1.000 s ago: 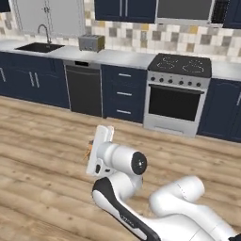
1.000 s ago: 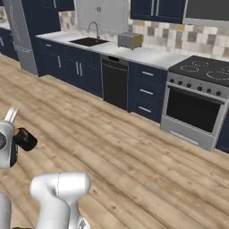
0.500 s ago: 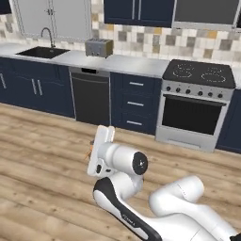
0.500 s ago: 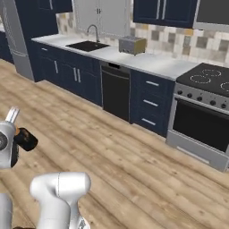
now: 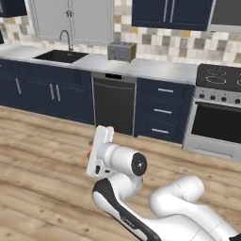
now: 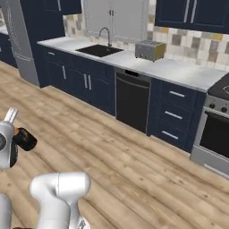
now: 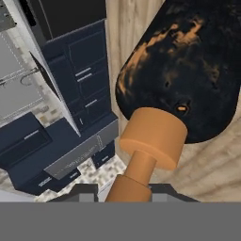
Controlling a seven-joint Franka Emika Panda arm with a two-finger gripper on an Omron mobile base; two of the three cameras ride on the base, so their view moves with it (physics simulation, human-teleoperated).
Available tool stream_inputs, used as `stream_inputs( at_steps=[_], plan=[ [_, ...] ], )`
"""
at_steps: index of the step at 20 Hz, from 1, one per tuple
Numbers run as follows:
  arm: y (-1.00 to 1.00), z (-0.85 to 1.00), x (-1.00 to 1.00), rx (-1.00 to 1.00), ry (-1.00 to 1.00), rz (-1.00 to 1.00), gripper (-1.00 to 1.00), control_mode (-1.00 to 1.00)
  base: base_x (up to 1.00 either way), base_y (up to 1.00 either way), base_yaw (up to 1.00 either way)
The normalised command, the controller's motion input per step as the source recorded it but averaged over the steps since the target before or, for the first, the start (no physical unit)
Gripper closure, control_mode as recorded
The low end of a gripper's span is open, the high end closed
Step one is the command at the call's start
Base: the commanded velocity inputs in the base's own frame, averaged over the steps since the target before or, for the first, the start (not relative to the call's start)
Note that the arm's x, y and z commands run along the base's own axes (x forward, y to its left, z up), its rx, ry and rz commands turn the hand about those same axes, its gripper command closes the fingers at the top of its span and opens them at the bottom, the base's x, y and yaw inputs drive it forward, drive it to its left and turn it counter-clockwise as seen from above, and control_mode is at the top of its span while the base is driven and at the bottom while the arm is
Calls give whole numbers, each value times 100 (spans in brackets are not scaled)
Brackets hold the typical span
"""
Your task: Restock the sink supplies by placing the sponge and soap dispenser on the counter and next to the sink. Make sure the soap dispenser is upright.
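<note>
My gripper (image 7: 124, 192) is shut on the soap dispenser (image 7: 181, 70), a black bottle with an orange-brown pump top (image 7: 150, 136); the fingers clamp the pump end. In the right base view the soap dispenser (image 6: 25, 139) sticks out sideways from the hand, tilted, high over the wooden floor. A sliver of its orange top (image 5: 89, 149) peeks out behind the hand in the left base view. The black sink (image 5: 61, 55) (image 6: 99, 50) with its grey faucet (image 6: 106, 36) is set in the white counter (image 5: 155, 68) (image 6: 179, 71), well ahead of the arm. The sponge is out of view.
A toaster (image 5: 121, 51) (image 6: 150, 50) stands on the counter right of the sink. Below are navy cabinets and a black dishwasher (image 5: 114, 106). A stove (image 5: 219, 77) is at the right and a tall fridge (image 6: 22, 40) at the far left. Wooden floor (image 6: 134, 170) lies between.
The whole picture has shifted: the base has driven closer to the counter and leftward along it, toward the sink. The arm keeps its pose with the bottle held.
</note>
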Motion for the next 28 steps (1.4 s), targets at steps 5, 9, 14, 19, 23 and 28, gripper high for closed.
stream_inputs(
  at_steps=[5, 9, 14, 19, 23, 28],
  plan=[
    [0, 0, 0, 0, 0, 0, 100, 100, 100, 64, -8],
    [0, 0, 0, 0, 0, 0, 100, 100, 100, 54, -8],
    [0, 0, 0, 0, 0, 0, 100, 100, 100, 54, -8],
    [0, 0, 0, 0, 0, 0, 100, 100, 100, 50, -7],
    [0, 0, 0, 0, 0, 0, 100, 100, 100, 46, -9],
    [0, 0, 0, 0, 0, 0, 100, 100, 100, 44, -16]
  ],
)
